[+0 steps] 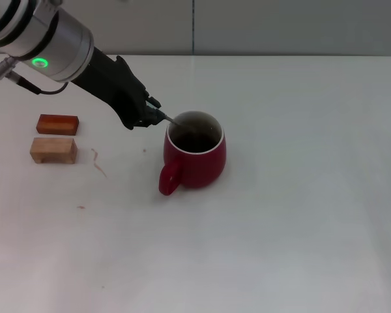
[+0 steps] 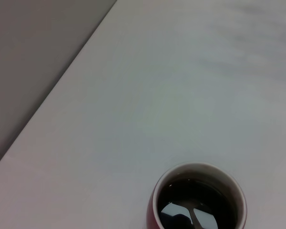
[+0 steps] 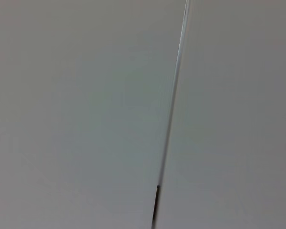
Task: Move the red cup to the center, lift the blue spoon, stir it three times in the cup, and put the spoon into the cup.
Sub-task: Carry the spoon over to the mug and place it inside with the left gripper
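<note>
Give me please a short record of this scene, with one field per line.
cup: red cup near table centre, upright, handle toward the robot
spoon: spoon held slanting, its bowl inside the cup
left claw: left claw beside the cup rim, shut on the spoon
right claw: not in view
other: red block, tan block on the robot's left

1. You have the left gripper [image 1: 158, 116] above the table [image 1: 300, 215], just off the far-left rim of the cup [image 1: 195, 158].
2. From the gripper, the spoon [image 1: 171, 120] slants over that rim into the cup.
3. Two wooden blocks lie well left of the gripper: one [image 1: 58, 124] farther, one [image 1: 53, 150] nearer you.
</note>
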Available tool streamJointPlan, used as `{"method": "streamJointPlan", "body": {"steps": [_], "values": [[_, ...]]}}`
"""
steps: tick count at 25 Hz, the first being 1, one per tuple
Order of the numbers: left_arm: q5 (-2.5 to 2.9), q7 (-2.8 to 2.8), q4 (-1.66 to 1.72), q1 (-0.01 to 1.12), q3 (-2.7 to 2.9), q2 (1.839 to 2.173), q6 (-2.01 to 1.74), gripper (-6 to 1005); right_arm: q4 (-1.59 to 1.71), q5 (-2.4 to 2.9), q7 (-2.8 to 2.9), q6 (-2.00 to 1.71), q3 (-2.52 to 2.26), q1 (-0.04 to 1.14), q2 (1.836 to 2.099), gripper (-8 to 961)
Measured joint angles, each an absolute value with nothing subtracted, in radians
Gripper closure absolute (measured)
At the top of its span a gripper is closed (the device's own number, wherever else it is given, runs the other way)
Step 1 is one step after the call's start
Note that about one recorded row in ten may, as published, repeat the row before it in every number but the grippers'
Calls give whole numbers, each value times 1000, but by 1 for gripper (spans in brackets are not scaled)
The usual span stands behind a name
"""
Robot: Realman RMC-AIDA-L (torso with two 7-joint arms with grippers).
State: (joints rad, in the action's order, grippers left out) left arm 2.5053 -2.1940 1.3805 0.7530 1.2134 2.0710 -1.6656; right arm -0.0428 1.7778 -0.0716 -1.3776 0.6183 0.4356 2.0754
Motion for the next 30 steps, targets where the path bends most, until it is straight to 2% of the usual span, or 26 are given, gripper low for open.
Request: {"method": "streamJointPlan", "body": {"steps": [30], "values": [[2600,-2219,1394,798,1388,2077,-1652,837,-42,1778,-71,-1377,618,434,2074,191]]}}
